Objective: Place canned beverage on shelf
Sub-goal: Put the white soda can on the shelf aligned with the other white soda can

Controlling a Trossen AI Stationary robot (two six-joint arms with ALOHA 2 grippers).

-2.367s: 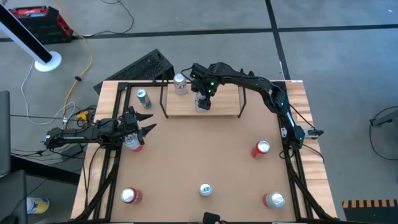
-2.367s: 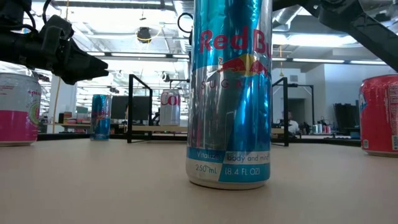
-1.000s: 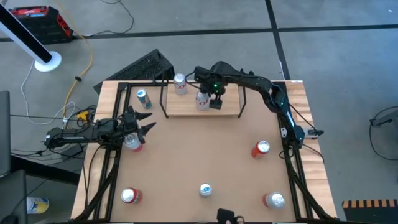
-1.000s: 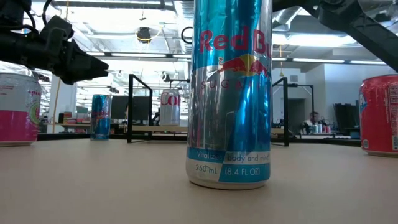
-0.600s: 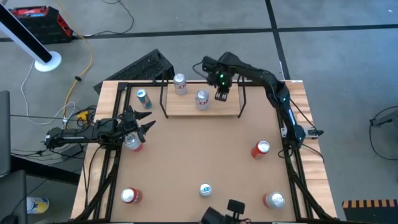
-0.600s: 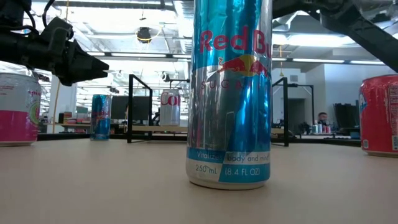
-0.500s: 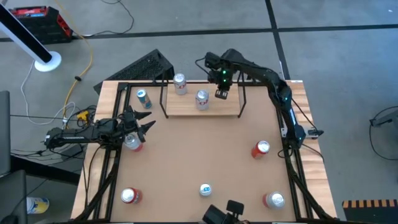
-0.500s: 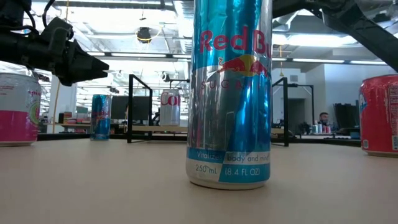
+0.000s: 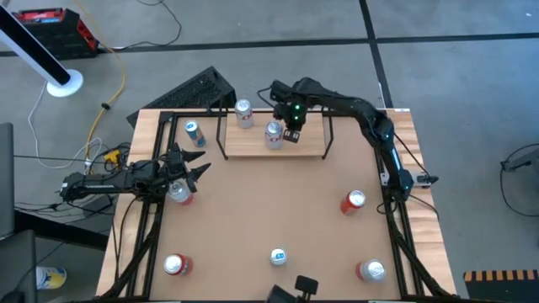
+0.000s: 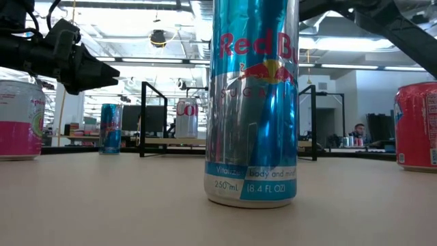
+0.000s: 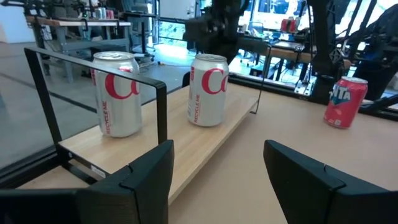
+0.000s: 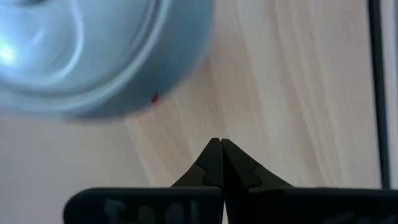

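Note:
The shelf [image 9: 313, 145], a pale wood plank in a black rod frame, stands at the table's far side. Two silver cans stand upright on it: one at its far left corner [image 9: 243, 112] and one near the middle [image 9: 274, 132]. My right gripper [image 9: 292, 135] is shut and points down over the plank just right of the middle can [image 12: 93, 50], clear of it. My left gripper [image 9: 198, 172] stands open at the table's left, above a pink-and-white can [image 9: 178, 192], and faces the shelf [image 11: 205, 134].
More cans stand on the brown tabletop: a blue one [image 9: 194, 132] left of the shelf, a red one [image 9: 354, 200] at the right, and three along the near edge [image 9: 175, 265], [image 9: 278, 257], [image 9: 370, 269]. The table's middle is bare.
My right gripper drew away from the middle can, up and toward the far right of the shelf, and shut. It has then come back down beside the can. The can has stayed upright on the plank.

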